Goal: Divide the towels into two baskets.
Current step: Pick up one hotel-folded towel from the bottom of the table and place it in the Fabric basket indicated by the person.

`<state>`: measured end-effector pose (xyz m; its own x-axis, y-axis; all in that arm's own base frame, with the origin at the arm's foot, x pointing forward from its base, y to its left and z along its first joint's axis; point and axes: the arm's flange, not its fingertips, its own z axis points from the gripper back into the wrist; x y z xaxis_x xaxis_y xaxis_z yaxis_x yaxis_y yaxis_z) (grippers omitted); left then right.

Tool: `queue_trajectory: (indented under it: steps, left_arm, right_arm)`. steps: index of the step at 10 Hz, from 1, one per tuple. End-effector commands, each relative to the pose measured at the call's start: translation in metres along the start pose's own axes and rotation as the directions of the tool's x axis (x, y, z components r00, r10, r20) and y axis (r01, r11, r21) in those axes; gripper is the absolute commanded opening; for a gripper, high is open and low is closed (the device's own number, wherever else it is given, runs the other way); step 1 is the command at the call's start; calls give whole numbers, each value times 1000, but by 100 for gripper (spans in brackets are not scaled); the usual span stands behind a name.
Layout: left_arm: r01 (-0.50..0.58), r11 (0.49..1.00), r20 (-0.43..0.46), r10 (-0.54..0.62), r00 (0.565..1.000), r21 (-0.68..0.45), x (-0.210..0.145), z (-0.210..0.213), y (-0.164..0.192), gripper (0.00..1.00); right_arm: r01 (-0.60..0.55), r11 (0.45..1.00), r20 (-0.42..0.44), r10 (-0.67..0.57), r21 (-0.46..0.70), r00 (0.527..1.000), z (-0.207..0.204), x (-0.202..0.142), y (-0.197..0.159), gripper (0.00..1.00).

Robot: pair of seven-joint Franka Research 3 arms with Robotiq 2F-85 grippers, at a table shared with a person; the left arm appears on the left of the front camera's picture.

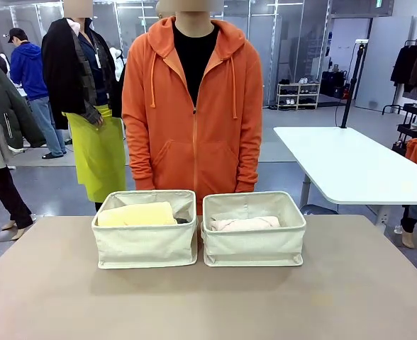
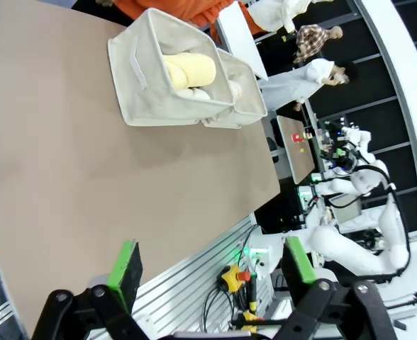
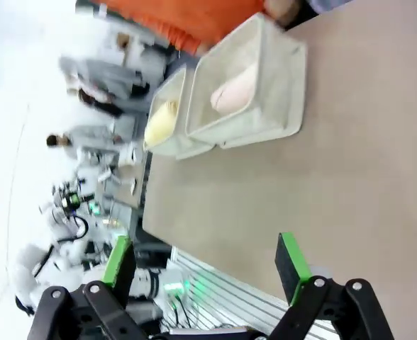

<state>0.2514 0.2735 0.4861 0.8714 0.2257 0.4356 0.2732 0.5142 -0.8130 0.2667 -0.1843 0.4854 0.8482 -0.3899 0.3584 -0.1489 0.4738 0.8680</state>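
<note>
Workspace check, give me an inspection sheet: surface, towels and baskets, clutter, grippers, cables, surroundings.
Surface: brown table, bare around the baskets.
Job's things: two cream baskets side by side, touching; left basket holds the pale yellow towel with something dark beside it; right basket holds the pale pink towel.
Clutter: nothing seen on the table.
Grippers: left gripper open, holding nothing; right gripper open, holding nothing.
Cables: a loose bundle below the table edge.
Surroundings: person in an orange hoodie behind the baskets; white table beyond.
</note>
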Motion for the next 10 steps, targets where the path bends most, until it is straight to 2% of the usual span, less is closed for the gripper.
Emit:
queue_trajectory:
  steps: [1,2,3,4,10]
  left_arm:
    - [-9,1000,-1,9,1000,-6,1,5,-3,100]
    - [-9,1000,-1,9,1000,-6,1,5,-3,100]
    - [-9,1000,-1,9,1000,-6,1,5,-3,100]
    - [-9,1000,-1,9,1000,-6,1,5,-3,100]
    - [-9,1000,-1,9,1000,-6,1,5,-3,100]
  right_arm:
    - [21,1000,83,-23,20,996,18,-11,-6,100]
    - [52,999,133,-52,3,990,28,-12,-4,100]
    - [44,999,126,-44,3,991,28,-13,-1,100]
    - [49,999,104,-48,-3,993,37,-9,-14,100]
    - [49,999,104,-48,-3,993,37,-9,-14,100]
